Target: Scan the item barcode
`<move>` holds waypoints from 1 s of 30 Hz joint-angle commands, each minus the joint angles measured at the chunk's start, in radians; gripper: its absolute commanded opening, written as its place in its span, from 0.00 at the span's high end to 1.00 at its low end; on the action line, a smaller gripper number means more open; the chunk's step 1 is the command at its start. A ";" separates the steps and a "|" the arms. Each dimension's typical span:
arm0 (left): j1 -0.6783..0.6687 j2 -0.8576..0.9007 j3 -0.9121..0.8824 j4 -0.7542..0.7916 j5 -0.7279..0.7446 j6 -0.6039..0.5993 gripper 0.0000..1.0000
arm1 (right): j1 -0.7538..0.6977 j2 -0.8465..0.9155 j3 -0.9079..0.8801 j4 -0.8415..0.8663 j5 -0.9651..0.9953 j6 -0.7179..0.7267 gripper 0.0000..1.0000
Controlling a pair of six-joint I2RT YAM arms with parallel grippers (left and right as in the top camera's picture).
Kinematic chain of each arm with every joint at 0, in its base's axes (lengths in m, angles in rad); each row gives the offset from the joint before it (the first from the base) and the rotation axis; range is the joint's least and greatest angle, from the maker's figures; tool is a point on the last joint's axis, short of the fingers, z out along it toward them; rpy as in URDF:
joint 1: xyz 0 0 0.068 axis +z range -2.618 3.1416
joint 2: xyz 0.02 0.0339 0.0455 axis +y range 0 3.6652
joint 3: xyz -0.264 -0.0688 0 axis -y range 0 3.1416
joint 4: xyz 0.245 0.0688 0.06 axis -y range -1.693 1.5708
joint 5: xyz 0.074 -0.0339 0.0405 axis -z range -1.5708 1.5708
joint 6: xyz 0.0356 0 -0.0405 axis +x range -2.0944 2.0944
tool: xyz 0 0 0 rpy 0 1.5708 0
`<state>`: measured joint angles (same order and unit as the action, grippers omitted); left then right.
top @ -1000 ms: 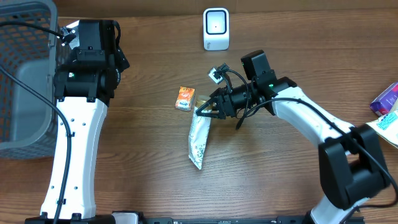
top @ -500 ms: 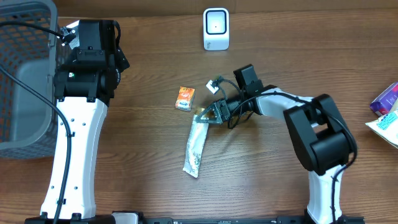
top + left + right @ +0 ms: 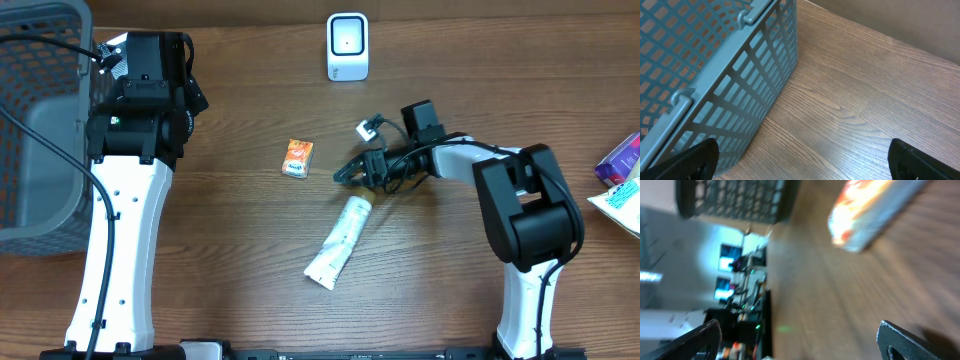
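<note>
The item, a white tube (image 3: 338, 241) with a beige cap, lies flat and slantwise on the wooden table, its cap end pointing up toward my right gripper (image 3: 348, 172). That gripper hovers just above the cap, open, holding nothing. The right wrist view is blurred; its open gripper (image 3: 800, 345) frames bare wood, with a small orange box (image 3: 875, 210) ahead. The white barcode scanner (image 3: 347, 46) stands at the table's back. My left gripper (image 3: 802, 167) is open over bare wood beside the basket (image 3: 715, 75); in the overhead view the left arm (image 3: 140, 110) covers it.
A small orange box (image 3: 298, 157) lies left of the right gripper. A grey mesh basket (image 3: 40, 120) fills the left edge. A purple packet (image 3: 622, 155) and a white packet (image 3: 622, 200) lie at the right edge.
The right gripper opened and let go of the tube, which dropped and now lies flat, swung to a new slant. The gripper drew back slightly right. The left arm stayed still.
</note>
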<state>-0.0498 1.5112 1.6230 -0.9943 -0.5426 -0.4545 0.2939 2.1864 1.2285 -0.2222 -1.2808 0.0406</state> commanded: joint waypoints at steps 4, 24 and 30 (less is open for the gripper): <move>0.004 0.005 0.000 0.004 -0.014 -0.018 0.00 | -0.065 -0.009 0.084 -0.004 0.302 0.076 0.00; 0.004 0.005 0.000 0.004 -0.014 -0.018 0.00 | -0.055 -0.127 0.652 -1.217 0.643 0.302 0.12; 0.004 0.005 0.000 0.004 -0.014 -0.018 0.00 | 0.131 -0.207 0.651 -1.354 0.917 0.607 0.15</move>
<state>-0.0498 1.5112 1.6230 -0.9943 -0.5430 -0.4545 0.3222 2.0586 1.8534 -1.5536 -0.5610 0.4236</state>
